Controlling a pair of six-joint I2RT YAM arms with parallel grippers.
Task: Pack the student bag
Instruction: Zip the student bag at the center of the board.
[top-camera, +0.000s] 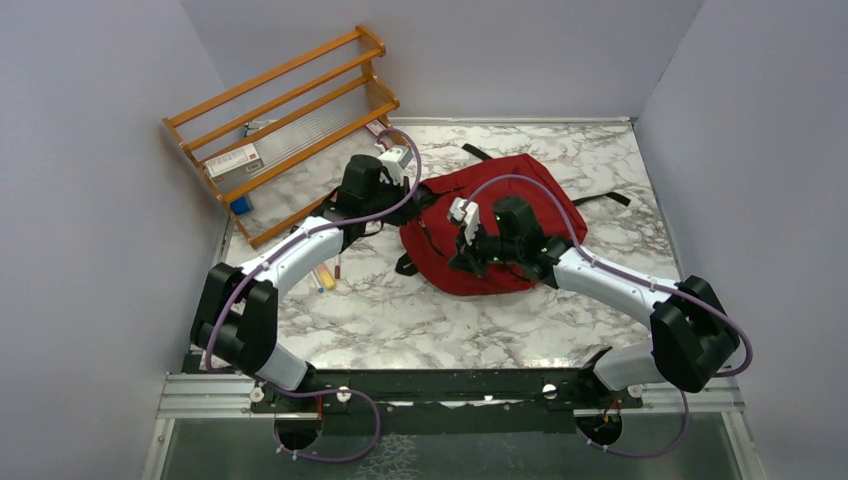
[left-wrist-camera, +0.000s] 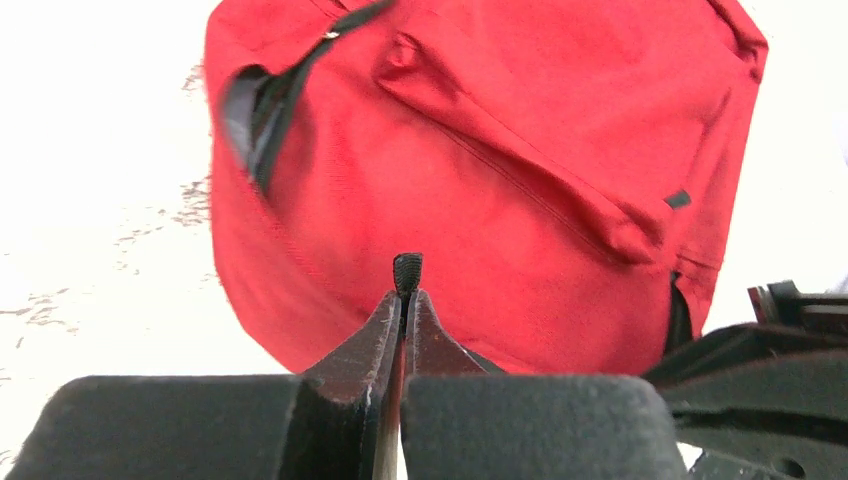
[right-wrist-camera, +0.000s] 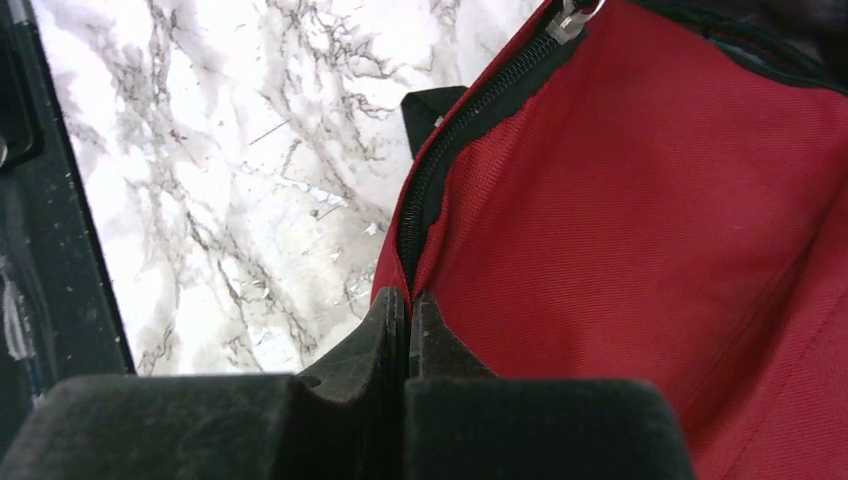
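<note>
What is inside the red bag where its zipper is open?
Only grey lining shows inside the student bag; whether it holds anything is hidden by its red fabric.

Table (top-camera: 420, 320) centre: student bag (top-camera: 515, 178) — rack (top-camera: 290, 110) behind it, leftward.

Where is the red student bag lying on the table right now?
In the top view the student bag lies near the middle of the marble table, a little to the right, with the orange wooden rack behind it to the left.
</note>
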